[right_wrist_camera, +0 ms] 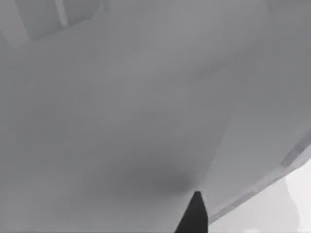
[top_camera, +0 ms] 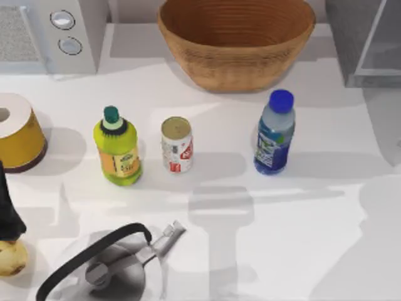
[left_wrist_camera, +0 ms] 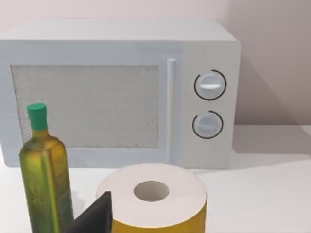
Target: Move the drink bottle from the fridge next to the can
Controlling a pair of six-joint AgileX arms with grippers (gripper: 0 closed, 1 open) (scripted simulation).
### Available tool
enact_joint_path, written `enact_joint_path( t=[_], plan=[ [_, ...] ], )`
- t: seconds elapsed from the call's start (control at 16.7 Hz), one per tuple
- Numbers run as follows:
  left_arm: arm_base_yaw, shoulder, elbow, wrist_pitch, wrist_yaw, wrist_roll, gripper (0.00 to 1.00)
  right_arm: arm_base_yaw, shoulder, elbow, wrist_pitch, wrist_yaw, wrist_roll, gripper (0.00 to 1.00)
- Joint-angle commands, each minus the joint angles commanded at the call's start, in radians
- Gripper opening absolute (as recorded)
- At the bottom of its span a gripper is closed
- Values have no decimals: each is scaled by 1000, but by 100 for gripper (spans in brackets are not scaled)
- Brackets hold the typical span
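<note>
The drink bottle (top_camera: 274, 133), clear with a blue cap and blue label, stands upright on the white table, right of centre. The can (top_camera: 177, 144), white and silver with red marks, stands upright a bottle's height to its left. The fridge (top_camera: 369, 39) sits at the back right corner, apart from the bottle. My left arm (top_camera: 7, 210) is a dark shape at the table's left edge. In the left wrist view my left gripper (left_wrist_camera: 95, 216) shows as a dark tip beside the yellow roll (left_wrist_camera: 153, 196). In the right wrist view a dark tip of my right gripper (right_wrist_camera: 194, 214) sits before a plain grey surface.
A yellow-green bottle (top_camera: 118, 147) stands just left of the can. The yellow roll (top_camera: 19, 130) is at the left edge, with the microwave (top_camera: 50, 34) behind it. A wicker basket (top_camera: 236, 41) sits at the back centre. A kettle (top_camera: 106, 266) is at the front left.
</note>
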State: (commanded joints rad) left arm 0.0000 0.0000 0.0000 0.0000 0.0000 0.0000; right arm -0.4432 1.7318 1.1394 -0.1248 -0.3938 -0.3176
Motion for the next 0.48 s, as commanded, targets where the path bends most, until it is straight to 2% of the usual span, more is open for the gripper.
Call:
enact_joint_path(
  t=[0.24, 0.48],
  plan=[
    [0, 0, 0, 0, 0, 0, 100, 286, -47, -73, 88, 215, 197, 100],
    [0, 0, 0, 0, 0, 0, 100, 410, -110, -141, 175, 345, 296, 100]
  ],
)
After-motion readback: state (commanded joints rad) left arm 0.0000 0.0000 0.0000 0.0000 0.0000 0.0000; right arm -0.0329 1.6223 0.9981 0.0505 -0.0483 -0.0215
